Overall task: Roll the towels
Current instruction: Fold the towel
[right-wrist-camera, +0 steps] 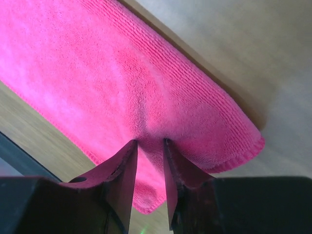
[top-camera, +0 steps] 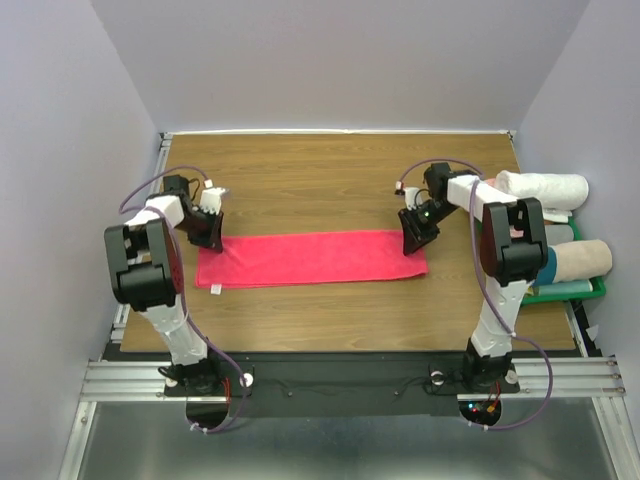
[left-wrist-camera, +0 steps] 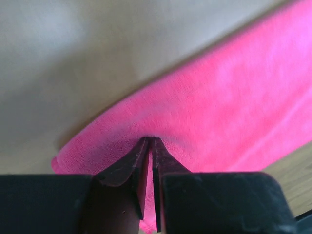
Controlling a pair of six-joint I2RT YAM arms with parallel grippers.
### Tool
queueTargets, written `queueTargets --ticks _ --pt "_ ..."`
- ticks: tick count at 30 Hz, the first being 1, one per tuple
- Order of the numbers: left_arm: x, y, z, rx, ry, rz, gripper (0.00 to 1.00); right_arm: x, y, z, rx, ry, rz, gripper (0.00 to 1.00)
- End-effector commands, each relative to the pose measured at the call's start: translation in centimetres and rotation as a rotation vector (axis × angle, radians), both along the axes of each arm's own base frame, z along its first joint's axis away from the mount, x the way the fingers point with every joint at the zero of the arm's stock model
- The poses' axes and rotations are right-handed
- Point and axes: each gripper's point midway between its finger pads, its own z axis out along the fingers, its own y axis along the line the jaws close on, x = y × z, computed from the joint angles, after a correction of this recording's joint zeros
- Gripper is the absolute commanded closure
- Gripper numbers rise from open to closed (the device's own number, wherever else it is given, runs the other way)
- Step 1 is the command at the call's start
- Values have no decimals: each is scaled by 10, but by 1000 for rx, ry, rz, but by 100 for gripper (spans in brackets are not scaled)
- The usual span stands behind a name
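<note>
Two wrist close-ups: left tool (left-wrist-camera: 151, 140), right tool (right-wrist-camera: 149, 142) each clamped on pink towel (top-camera: 310, 258); tag (top-camera: 215, 290) only overhead.

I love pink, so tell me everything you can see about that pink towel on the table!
The towel is bright pinkish-red, soft and fuzzy-looking, with fine ribbed loops and a stitched edge. It lies flat as a long strip across the wooden table, with a small white tag at its near left corner. The left gripper pinches its far left corner and the right gripper pinches its far right corner, puckering the cloth a little.
</note>
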Motion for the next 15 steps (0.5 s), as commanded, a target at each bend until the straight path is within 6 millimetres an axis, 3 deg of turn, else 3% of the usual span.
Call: queueTargets --ticks 1,2,4,5,6,7,8,9,10,11,12,13,14,15 --pt "78 -1 9 37 -105 31 81 -47 -8 -18 -62 92 45 66" --pt "108 -3 9 30 -119 36 82 -59 -2 -17 -54 116 68 66" --pt "139 -19 8 10 -132 6 82 -81 15 -11 -23 155 129 65" --pt "172 -23 9 4 -156 3 82 -93 27 -9 16 186 152 65" --pt "189 -30 11 -2 -171 -8 82 -101 37 -8 29 200 175 65" --pt "227 -47 47 -18 -283 -43 81 -121 58 -6 61 231 233 64" --pt "232 -58 29 -57 -241 -59 80 -131 68 -5 74 242 266 63" --pt "243 -66 37 -73 -267 -65 79 -140 77 -4 89 254 298 62" --pt "262 -74 58 -85 -332 -69 75 -153 92 2 127 274 337 62" --pt "261 -77 59 -97 -325 -69 72 -154 94 3 128 268 346 62" --pt "268 -79 83 -106 -383 -76 69 -153 101 11 168 263 347 61" --pt "269 -77 93 -98 -406 -75 66 -152 104 22 191 245 351 61" --pt "259 -76 84 -89 -378 -70 64 -148 107 30 212 219 357 61" --pt "258 -73 117 -71 -456 -71 62 -141 110 37 214 181 359 61"
